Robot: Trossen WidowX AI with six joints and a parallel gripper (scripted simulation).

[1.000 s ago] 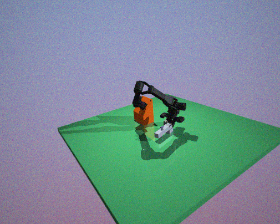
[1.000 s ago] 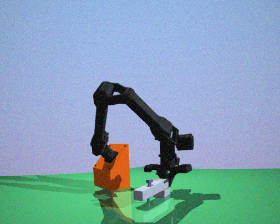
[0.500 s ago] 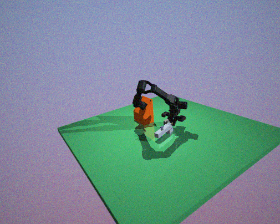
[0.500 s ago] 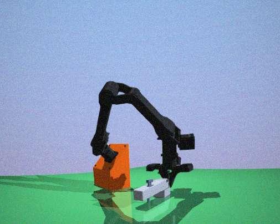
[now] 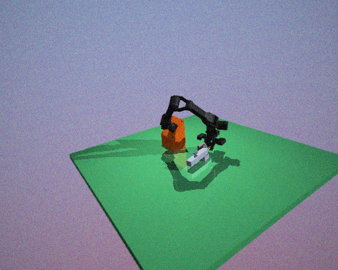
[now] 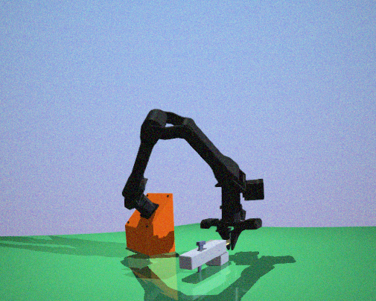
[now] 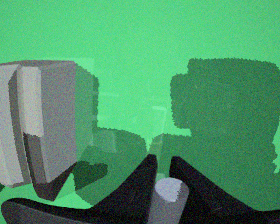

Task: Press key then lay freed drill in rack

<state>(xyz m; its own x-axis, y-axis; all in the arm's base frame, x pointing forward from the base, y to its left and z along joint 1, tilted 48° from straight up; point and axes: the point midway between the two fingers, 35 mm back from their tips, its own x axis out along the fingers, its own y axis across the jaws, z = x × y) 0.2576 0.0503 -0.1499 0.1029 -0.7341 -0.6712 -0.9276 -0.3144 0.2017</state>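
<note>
Nearest in the exterior view, a pale bar point(image 5: 197, 158) point(image 6: 203, 255) runs above the green tabletop point(image 5: 189, 214) point(image 6: 80, 276) point(image 7: 136, 30), a small blue-grey T-topped pin point(image 5: 195, 154) point(image 6: 200, 244) passing through it. Farther along, at the bar's far end, the black hand point(image 5: 209, 148) point(image 6: 228, 245) point(image 7: 163, 163) points down, closed on a grey cylinder point(image 7: 167, 202), apparently the drill, which stands between its fingertips. Beyond the bar's near end sits the arm's orange base point(image 5: 179, 128) point(image 6: 164, 212).
</note>
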